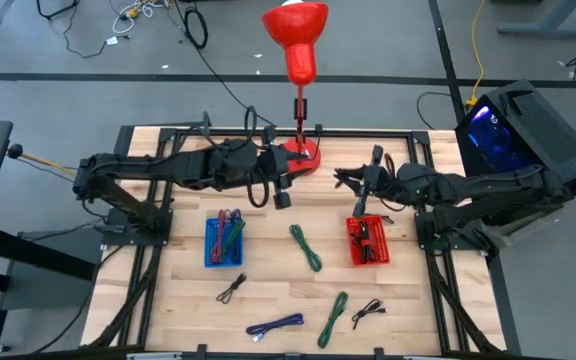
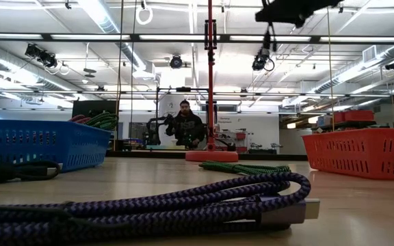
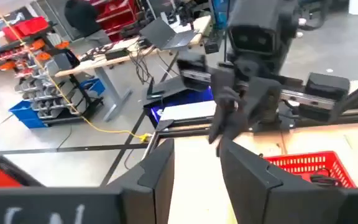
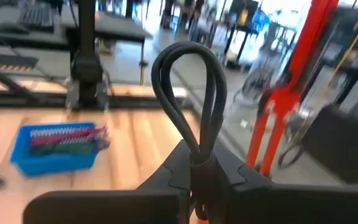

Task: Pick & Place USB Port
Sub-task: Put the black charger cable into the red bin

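My right gripper (image 4: 199,163) pinches a looped black cable (image 4: 188,93) above the red mesh basket (image 1: 368,240). My left gripper (image 3: 194,171) hangs parted, empty. Only the right wrist view shows the loop; the blue basket (image 4: 58,146) sits beyond.

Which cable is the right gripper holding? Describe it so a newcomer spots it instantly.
Start at the red basket on the table's right side; the right gripper hangs beyond its far end. Pinched in its shut fingers is a black cable, folded into a loop, the only cable off the table.
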